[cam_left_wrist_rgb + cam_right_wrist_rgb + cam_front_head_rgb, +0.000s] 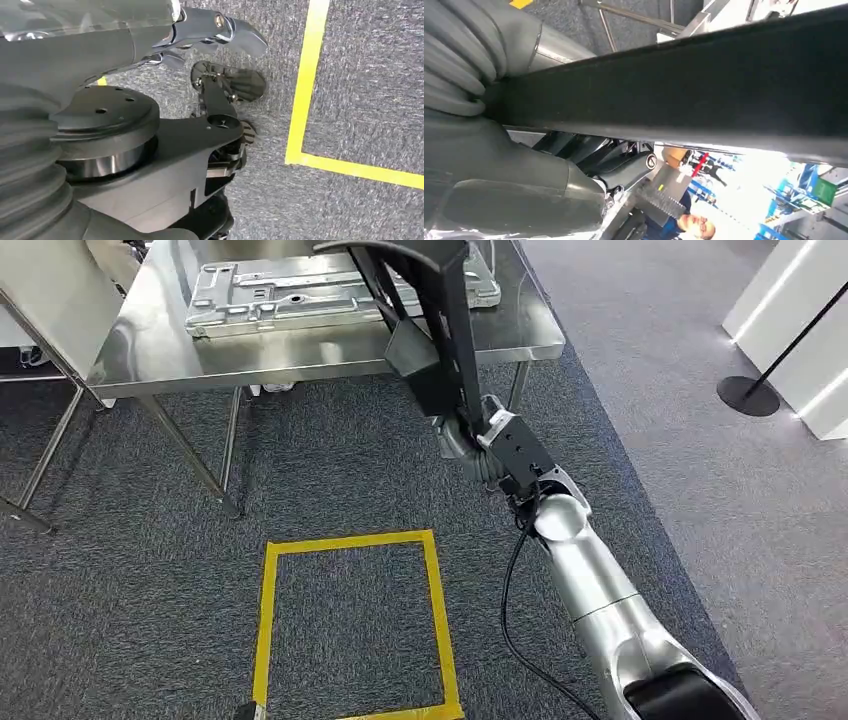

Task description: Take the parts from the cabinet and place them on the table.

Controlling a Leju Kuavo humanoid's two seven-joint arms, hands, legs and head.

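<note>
My right hand (482, 445) grips the lower end of a long black part (432, 320). The part rises tilted from the hand, and its upper end reaches over the steel table (300, 358). On the table top lies a flat silver metal part (290, 295). In the right wrist view the black part (684, 85) crosses the picture as a dark bar, with the right hand (524, 170) wrapped around it. My left hand (215, 95) hangs above the carpet, fingers apart and holding nothing.
A yellow tape square (350, 625) marks the grey carpet in front of the table. The table's thin legs (190, 455) stand beyond the square. A black stanchion base (748, 396) and white panels are at the far right. A person (694, 227) stands in the background.
</note>
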